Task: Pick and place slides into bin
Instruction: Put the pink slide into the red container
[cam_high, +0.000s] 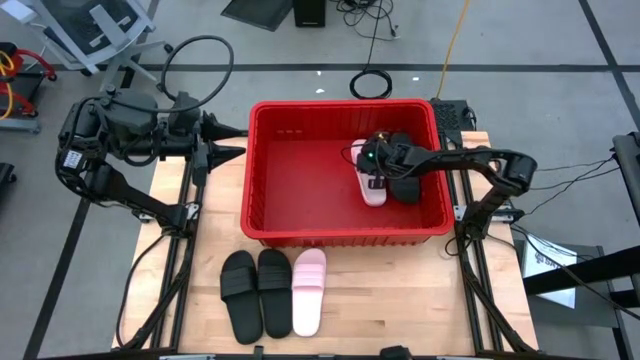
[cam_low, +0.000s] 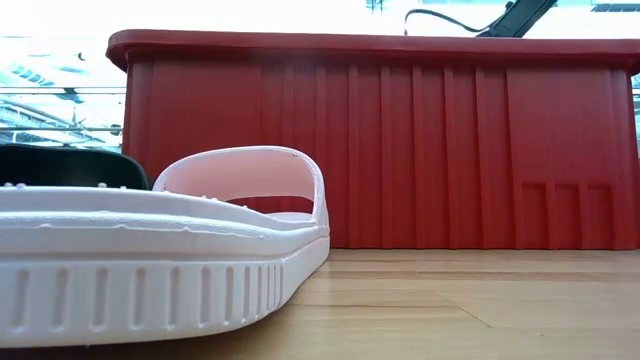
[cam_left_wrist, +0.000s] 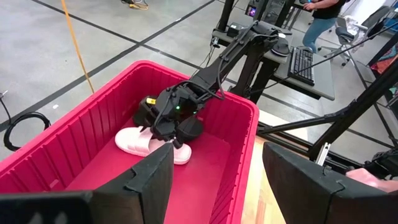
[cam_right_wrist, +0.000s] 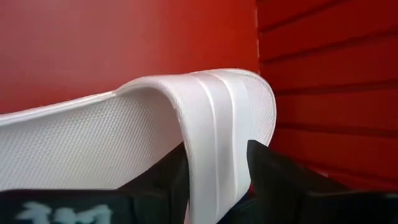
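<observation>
The red bin (cam_high: 300, 170) stands at the table's far middle. On its floor lie a pale pink slide (cam_high: 372, 192) and, to its right, a black slide (cam_high: 407, 186). My right gripper (cam_right_wrist: 217, 180) reaches down into the bin, open, its fingers on either side of the pink slide's strap (cam_right_wrist: 217, 118). Two black slides (cam_high: 240, 292) (cam_high: 275, 288) and a pink one (cam_high: 308, 290) lie side by side, soles down, on the table in front of the bin. My left gripper (cam_high: 232, 142) hangs open above the table, left of the bin. My right gripper straddles the pink slide's strap (cam_right_wrist: 211, 143), one finger (cam_right_wrist: 165, 174) under the strap's arch and the other finger (cam_right_wrist: 273, 177) outside it, slanting down from the right. Whether they touch the strap, I cannot tell. The slide lies sole down on the bin's floor.
The bin's walls (cam_left_wrist: 242, 118) close in my right gripper on the right and far sides. The pink slide on the table (cam_low: 150, 250) fills the low view's left, with the bin's front wall (cam_low: 400, 150) behind it. Bare wood lies right of the three slides.
</observation>
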